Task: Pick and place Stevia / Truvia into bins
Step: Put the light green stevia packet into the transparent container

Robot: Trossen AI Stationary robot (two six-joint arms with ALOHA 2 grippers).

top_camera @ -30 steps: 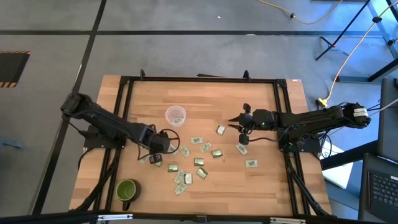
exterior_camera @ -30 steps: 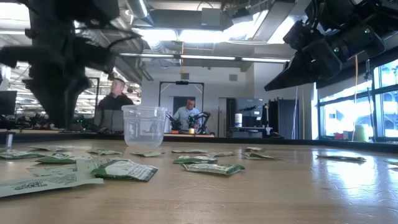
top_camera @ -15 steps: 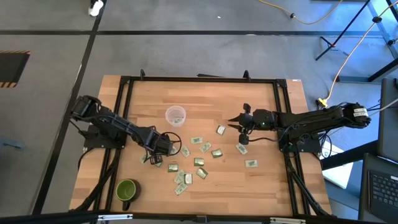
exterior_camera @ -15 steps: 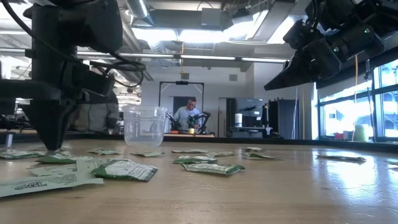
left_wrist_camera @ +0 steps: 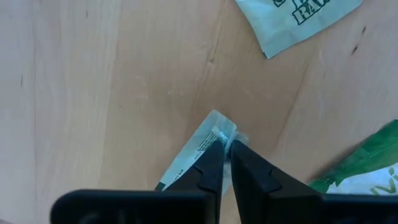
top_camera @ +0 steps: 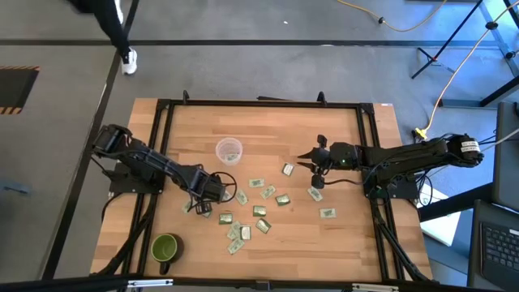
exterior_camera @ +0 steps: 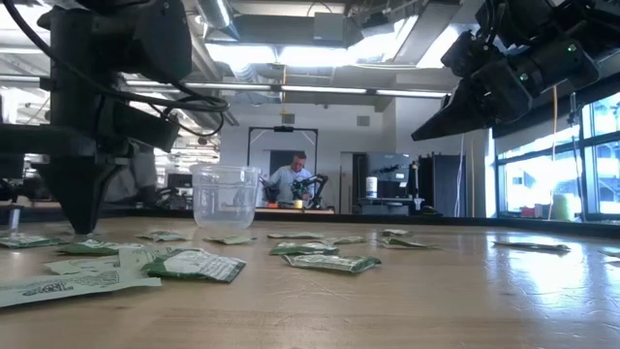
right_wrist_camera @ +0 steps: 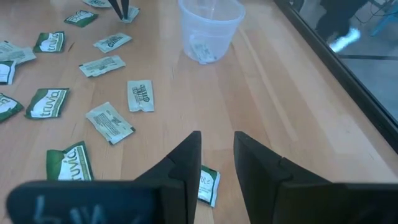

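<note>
Having lowered and closed, the left gripper [left_wrist_camera: 225, 163] is pinching a sachet [left_wrist_camera: 198, 151] on the table [top_camera: 340, 138]; the right gripper [right_wrist_camera: 216, 163] is hovering half open, empty.

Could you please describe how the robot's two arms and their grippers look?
Both arms are dark, almost black, built of jointed tubular segments. A black cable loops beside the left gripper. The right arm carries a white label near its base, and a small green light glows behind the right gripper. The fingers are black, flat and wedge-shaped, tapering to narrow tips.

clear cup [exterior_camera: 225, 197] stands behind scattered sachets [exterior_camera: 194, 264] on the wooden table [exterior_camera: 436, 301].
</note>
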